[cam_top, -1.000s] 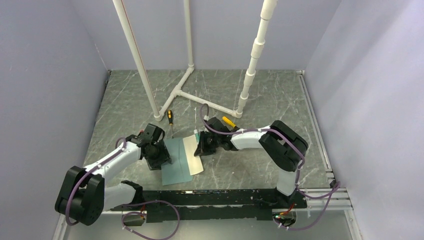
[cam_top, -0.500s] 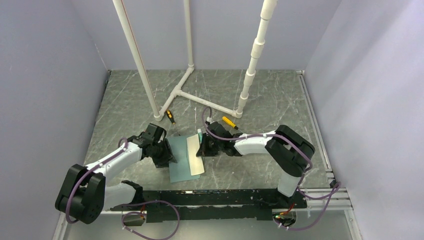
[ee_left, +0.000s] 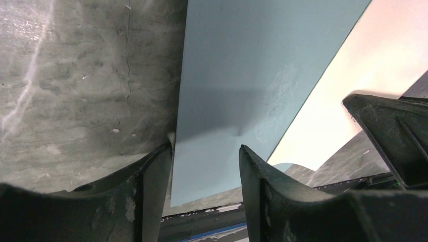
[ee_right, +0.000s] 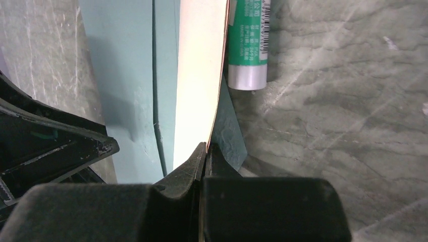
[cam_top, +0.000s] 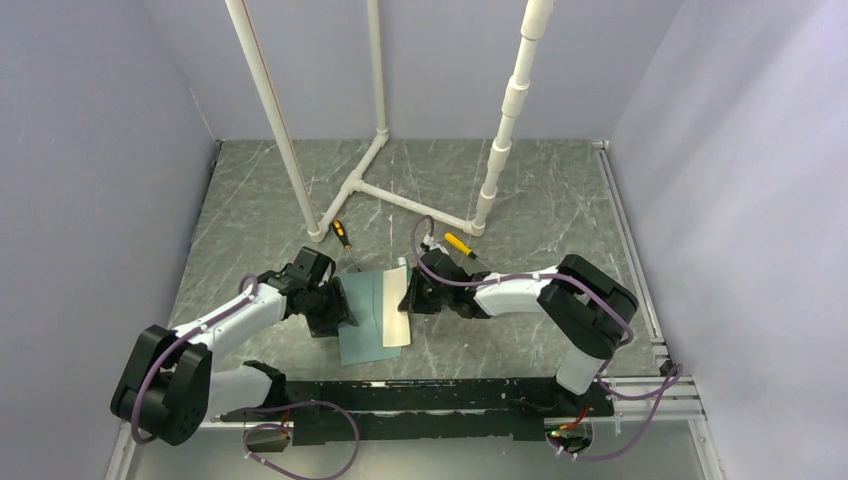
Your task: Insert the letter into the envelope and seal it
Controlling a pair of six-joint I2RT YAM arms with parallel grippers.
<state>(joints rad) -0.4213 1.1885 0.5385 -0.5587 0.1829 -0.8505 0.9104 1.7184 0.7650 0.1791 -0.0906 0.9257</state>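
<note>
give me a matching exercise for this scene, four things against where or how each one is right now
Things:
1 letter
2 envelope
3 glue stick
4 left gripper

States:
A teal, lying on the table
B jaws apart over the envelope
C edge pinched in the right gripper
D green and white, beside the letter

Pairs: 1-C, 2-A, 3-D, 4-B

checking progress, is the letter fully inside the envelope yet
No, a wide strip of the letter shows outside the envelope, pinched by the right claw.
</note>
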